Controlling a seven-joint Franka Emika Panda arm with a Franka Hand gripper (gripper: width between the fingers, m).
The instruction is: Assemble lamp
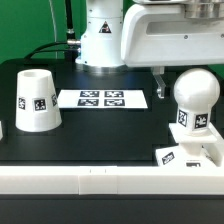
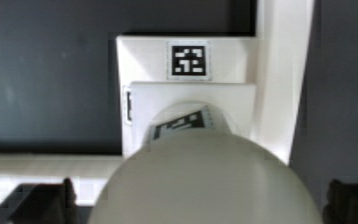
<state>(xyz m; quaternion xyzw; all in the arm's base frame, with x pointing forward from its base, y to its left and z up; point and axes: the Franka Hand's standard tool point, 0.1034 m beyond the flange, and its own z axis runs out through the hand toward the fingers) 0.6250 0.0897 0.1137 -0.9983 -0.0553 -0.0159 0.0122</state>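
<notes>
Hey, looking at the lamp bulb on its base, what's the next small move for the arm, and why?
Probably turn the jaws about a quarter turn around the bulb before closing them: they stand open on either side of it, and it stands on the base. Whether it is fully seated cannot be told.

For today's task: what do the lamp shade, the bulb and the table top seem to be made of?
Shade: probably white plastic, matte; even colour and smooth moulded walls.
Bulb: likely the same plastic, matte to satin; smooth, evenly shaded dome.
Table top: dark matte sheet, material unclear; no glare shows.
</notes>
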